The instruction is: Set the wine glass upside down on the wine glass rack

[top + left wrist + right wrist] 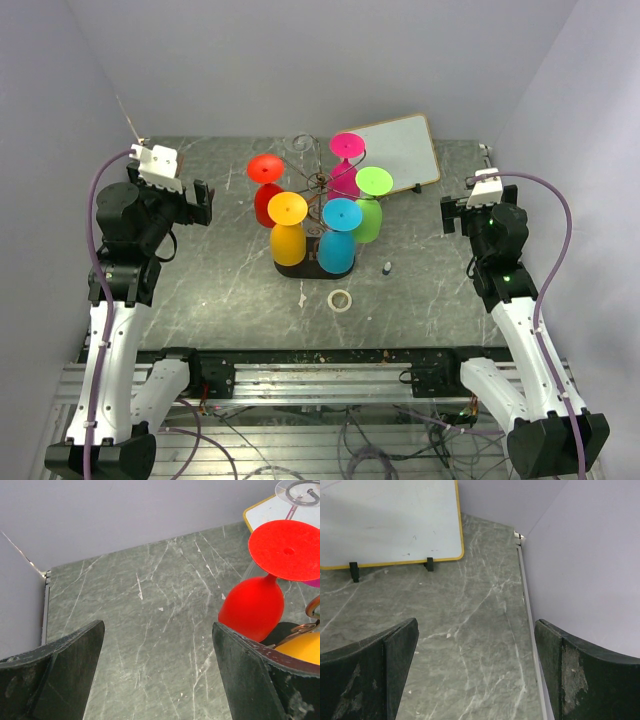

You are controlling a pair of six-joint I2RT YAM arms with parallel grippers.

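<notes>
The wine glass rack (318, 184), thin brown wire on a black oval base, stands mid-table. Several coloured wine glasses hang on it upside down: red (266, 172), magenta (347, 147), green (372, 185), yellow (287, 225) and blue (340, 232). A clear glass foot (302, 147) shows at the rack's back. My left gripper (201, 204) hovers open and empty left of the rack. In the left wrist view my left gripper (157, 630) has the red glass (255, 605) beyond its right finger. My right gripper (449, 215), right of the rack, is open and empty (476, 625) over bare table.
A white board (400, 150) with a yellow frame leans at the back right, also in the right wrist view as the board (390, 520). A small tape ring (340, 299) and a tiny dark object (386, 267) lie in front of the rack. Walls close in on three sides.
</notes>
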